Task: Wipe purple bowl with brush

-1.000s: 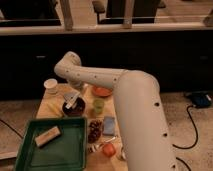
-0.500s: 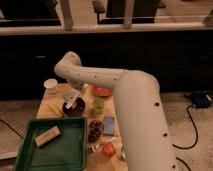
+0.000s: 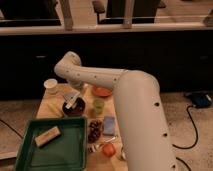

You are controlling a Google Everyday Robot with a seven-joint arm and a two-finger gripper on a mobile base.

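No stroke looks underway: the gripper (image 3: 73,98) hangs over the purple bowl (image 3: 74,107) near the table's (image 3: 50,106) left edge, with the pale brush (image 3: 70,104) angled into it; the grip itself I cannot tell. The arm seems still, not wiping.

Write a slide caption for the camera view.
Gripper holds the brush over the purple bowl, beside a green tray.

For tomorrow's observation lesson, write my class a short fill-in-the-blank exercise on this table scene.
1. The gripper holds the brush over the ____ bowl.
2. The tan block lies in the ____ tray.
3. The small green cup stands to the ____ of that bowl in the picture.

Missing words: purple; green; right
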